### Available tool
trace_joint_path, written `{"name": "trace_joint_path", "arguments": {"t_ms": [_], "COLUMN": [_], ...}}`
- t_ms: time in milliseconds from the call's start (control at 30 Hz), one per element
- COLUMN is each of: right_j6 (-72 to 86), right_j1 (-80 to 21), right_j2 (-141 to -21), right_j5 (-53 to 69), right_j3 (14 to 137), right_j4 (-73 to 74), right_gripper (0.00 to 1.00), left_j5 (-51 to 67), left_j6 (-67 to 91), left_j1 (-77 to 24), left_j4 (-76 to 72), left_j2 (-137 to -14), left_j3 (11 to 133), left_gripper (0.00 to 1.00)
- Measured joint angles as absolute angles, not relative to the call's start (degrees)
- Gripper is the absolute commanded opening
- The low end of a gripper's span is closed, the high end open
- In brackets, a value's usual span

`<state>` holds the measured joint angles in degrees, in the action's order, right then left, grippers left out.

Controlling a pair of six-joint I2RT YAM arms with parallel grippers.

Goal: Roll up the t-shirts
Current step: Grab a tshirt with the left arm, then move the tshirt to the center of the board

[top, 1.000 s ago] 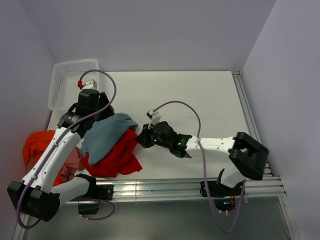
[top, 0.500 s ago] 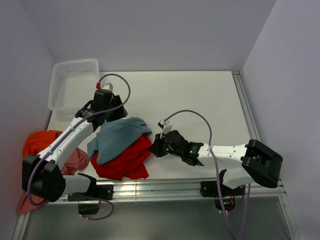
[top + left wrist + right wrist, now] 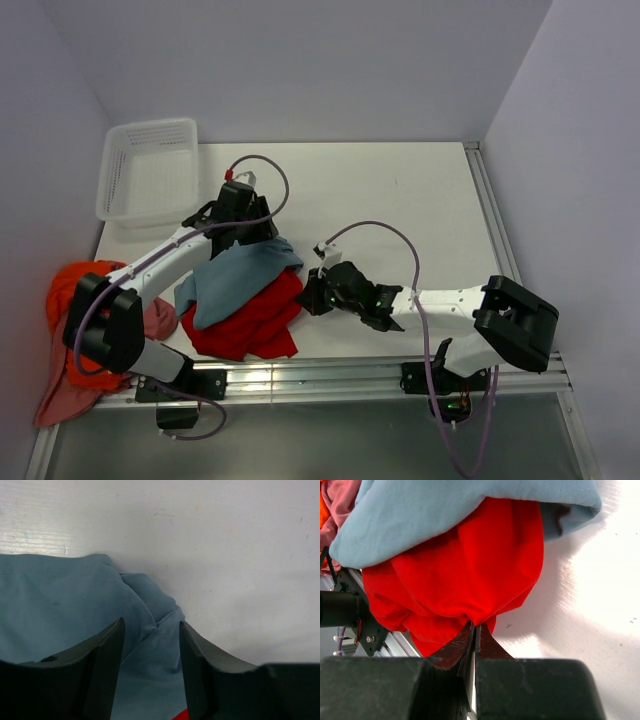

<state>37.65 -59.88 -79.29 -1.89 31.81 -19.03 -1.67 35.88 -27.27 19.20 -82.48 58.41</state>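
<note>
A dusty blue-grey t-shirt lies crumpled on top of a bright red t-shirt at the front left of the table. My left gripper is open just above the blue-grey shirt's far right corner. In the left wrist view its fingers straddle a fold of that shirt. My right gripper is shut on the red shirt's right edge. In the right wrist view the red cloth bunches into the closed jaws. An orange shirt and a pinkish one lie at the far left.
A white mesh basket stands at the back left corner. Pinkish cloth hangs over the table's front left edge. A metal rail runs along the front edge, and another rail runs along the right side.
My left gripper has swung right from near the basket to the blue-grey shirt's far right corner. My right gripper pulled the red shirt and the pile rightwards, then held still.
</note>
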Motion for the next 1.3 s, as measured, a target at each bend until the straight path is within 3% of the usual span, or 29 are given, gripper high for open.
{"name": "trace_joint_path", "arguments": {"t_ms": [67, 133, 167, 200, 467, 767, 1067, 1300], "right_j6": [37.65, 37.65, 37.65, 37.65, 38.39, 41.41, 40.53, 38.92], "right_j1": [-59.88, -59.88, -59.88, -59.88, -59.88, -59.20, -49.43, -44.16], "right_j2": [-79.29, -79.29, -79.29, -79.29, -77.65, -60.12, -54.41, -58.48], "right_j5": [-1.91, -1.91, -1.91, -1.93, -4.25, -16.19, -18.00, -16.62], "right_j3": [31.81, 31.81, 31.81, 31.81, 31.03, 27.07, 40.71, 54.61], "right_j4": [-19.25, -19.31, -19.29, -19.27, -18.79, -12.45, -1.72, 3.77], "right_gripper": [0.00, 0.00, 0.00, 0.00, 0.00, 0.00, 0.00, 0.00], "left_j5": [-1.10, -0.86, -0.82, -0.89, -8.36, -23.75, -35.29, -49.39], "left_j6": [36.05, 36.34, 36.47, 36.64, 38.54, 41.34, 41.45, 43.44], "left_j1": [-27.44, -27.49, -27.49, -27.49, -27.70, -24.14, -18.17, -17.63], "left_j4": [18.37, 17.85, 17.85, 17.93, 21.56, 31.48, 46.96, 59.90], "left_j2": [-84.14, -85.32, -85.89, -86.32, -84.79, -58.22, -50.57, -46.22], "left_j3": [58.41, 58.41, 58.43, 58.52, 60.03, 60.20, 67.16, 76.86], "left_gripper": [0.45, 0.29, 0.19, 0.00, 0.00, 0.00, 0.00, 0.00]}}
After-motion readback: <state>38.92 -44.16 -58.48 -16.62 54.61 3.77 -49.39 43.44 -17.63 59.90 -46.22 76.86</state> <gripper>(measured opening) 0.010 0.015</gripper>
